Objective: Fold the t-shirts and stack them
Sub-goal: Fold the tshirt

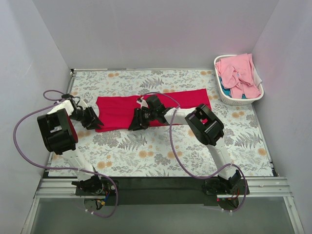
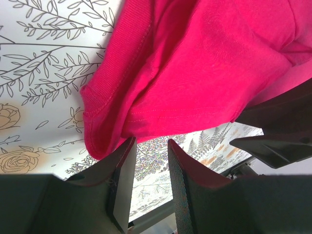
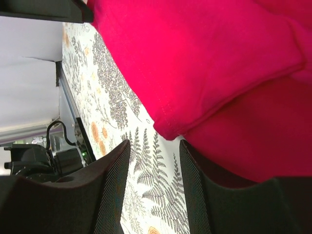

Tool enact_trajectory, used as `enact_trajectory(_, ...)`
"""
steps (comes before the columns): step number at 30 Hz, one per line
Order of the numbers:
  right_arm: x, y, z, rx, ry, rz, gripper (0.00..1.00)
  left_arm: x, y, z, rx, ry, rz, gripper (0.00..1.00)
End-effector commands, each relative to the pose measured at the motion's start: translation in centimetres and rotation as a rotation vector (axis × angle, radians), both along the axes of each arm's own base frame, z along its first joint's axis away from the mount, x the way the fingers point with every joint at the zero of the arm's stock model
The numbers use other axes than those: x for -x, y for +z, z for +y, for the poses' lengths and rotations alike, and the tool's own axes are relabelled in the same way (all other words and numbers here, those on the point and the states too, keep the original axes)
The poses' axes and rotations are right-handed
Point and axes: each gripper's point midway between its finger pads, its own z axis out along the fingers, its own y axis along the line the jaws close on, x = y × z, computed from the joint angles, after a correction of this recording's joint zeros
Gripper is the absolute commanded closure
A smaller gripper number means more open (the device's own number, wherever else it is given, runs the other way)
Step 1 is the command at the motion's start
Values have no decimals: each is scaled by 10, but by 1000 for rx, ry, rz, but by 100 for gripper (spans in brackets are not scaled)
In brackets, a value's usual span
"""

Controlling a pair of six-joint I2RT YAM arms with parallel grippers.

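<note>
Left end effector (image 2: 148,144) jaws apart, empty, at left near corner of red t-shirt (image 2: 195,73). Right end effector (image 3: 155,144) apart, empty, at its near edge. Red t-shirt lies mid-worktop (image 1: 146,151); pink t-shirts (image 1: 239,73) in far-right basket (image 1: 229,101).

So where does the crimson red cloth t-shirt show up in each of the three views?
Top external: the crimson red cloth t-shirt lies as a wide flat band across the middle of the picture.
Left wrist: it fills the upper right, with a stitched hem running down toward the bottom centre.
Right wrist: it fills the upper right, with a folded corner pointing down-left.
Shared landmark: the fern-and-flower printed tablecloth beneath it.
</note>
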Motion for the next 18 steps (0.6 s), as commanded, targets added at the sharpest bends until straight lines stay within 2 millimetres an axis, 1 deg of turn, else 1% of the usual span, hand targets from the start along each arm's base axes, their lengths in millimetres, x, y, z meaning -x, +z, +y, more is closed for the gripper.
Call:
enact_trajectory(1, -14, 16, 12, -40, -25, -40, 48, -4, 15, 4, -25, 4, -54, 69)
enact_trajectory(6, -18, 13, 16, -46, -27, -28, 51, -4, 17, 4, -25, 4, -59, 69)
enact_trajectory(11, -18, 23, 20, -67, -17, -34, 53, -4, 16, 3, -22, 3, -60, 69)
enact_trajectory(14, -18, 25, 21, -71, -18, -32, 57, -5, 15, 3, -20, 7, -58, 69)
enact_trajectory(17, -17, 21, 19, -63, -26, -14, 58, -5, 15, 3, -22, 9, -56, 69)
enact_trajectory(18, -16, 17, 17, -55, -29, -8, 56, -5, 16, 4, -24, 9, -57, 69)
